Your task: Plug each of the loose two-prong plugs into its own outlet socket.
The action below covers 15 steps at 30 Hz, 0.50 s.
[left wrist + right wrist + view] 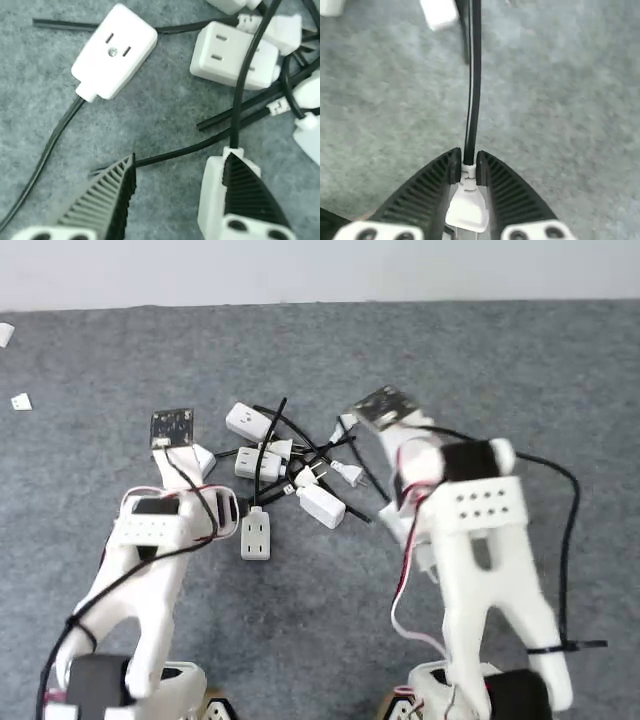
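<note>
Several white outlet blocks and two-prong plugs on black cords lie tangled at the table's middle. My left gripper (182, 157) is open, low over the grey mat. One of its fingers (245, 190) lies against a white outlet block (212, 195), which is also the nearest block (256, 535) in the high view. Beyond the fingers, two outlets face up, one (115, 50) alone and one (235, 55) under a cord. My right gripper (468, 152) is shut on a white plug (466, 210), whose black cord (472, 75) runs straight away from it. Loose plugs (310, 475) lie in the tangle.
The right arm's wrist (405, 445) hangs over the tangle's right edge. Black cords (275, 430) cross between the outlets. A white adapter (322, 505) lies at the tangle's near side. Small white scraps (20, 400) sit far left. Grey mat surrounds the pile.
</note>
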Available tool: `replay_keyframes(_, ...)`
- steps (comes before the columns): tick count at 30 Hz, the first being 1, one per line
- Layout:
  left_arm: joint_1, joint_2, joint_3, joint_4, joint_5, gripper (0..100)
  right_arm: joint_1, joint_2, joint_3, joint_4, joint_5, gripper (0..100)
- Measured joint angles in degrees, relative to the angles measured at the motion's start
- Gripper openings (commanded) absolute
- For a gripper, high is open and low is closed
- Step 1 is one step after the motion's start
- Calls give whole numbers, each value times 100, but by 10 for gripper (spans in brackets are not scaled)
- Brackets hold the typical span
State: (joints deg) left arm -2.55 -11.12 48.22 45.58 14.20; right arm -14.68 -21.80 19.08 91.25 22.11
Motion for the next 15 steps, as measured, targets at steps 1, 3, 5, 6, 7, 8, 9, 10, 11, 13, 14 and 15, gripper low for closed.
replay_keyframes(1,0,149,-176,88,9,261,-176,-88,79,-53,-105,10)
replay_keyframes(3,9,413,-457,185,18,261,-501,-220,229,-149,-316,10)
replay_keyframes(5,97,519,-545,193,18,261,-888,-325,413,-290,-563,10)
replay_keyframes(6,149,519,-563,211,18,261,-1064,-360,466,-343,-686,10)
replay_keyframes(7,193,519,-563,220,18,261,-1213,-387,510,-404,-791,10)
replay_keyframes(8,220,519,-571,229,18,261,-1345,-422,554,-440,-879,10)
replay_keyframes(9,246,519,-580,229,18,261,-1468,-440,563,-466,-949,10)
replay_keyframes(10,264,519,-589,229,18,261,-1565,-457,563,-475,-1037,10)
replay_keyframes(11,299,519,-598,229,18,261,-1644,-492,563,-492,-1108,10)
replay_keyframes(13,369,519,-598,229,18,261,-1776,-536,563,-554,-1275,10)
replay_keyframes(14,422,519,-598,229,18,261,-1864,-554,571,-615,-1354,10)
replay_keyframes(15,466,519,-598,229,18,261,-1952,-563,633,-703,-1451,10)
